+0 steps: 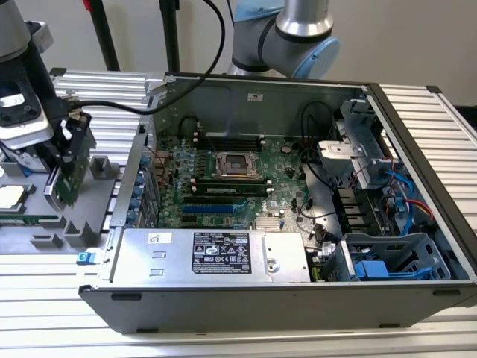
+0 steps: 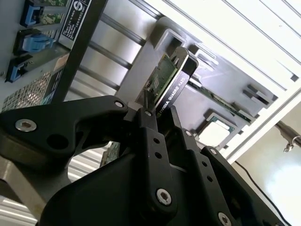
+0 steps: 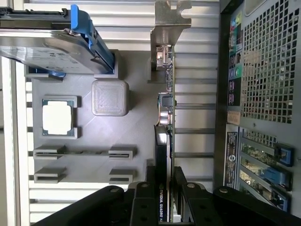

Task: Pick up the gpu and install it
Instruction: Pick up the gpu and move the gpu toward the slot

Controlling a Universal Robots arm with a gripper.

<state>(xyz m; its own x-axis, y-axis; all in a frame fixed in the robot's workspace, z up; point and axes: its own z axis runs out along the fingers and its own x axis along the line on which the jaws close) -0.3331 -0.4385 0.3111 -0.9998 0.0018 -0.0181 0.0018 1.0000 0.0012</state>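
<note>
While my gripper [image 3: 163, 184] is clamped tight on the gpu [image 3: 167, 113], the card stands on edge at the grey tray [image 3: 136, 136] edge nearest the computer case [image 3: 263, 70]; my fingers [image 3: 189, 203] hide whether it sits in a slot.

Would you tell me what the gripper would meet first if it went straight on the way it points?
The gripper, shut on the gpu, points at the grey parts tray. Going straight on, the held card would probably touch that tray first, though the gap between them is unclear.
</note>
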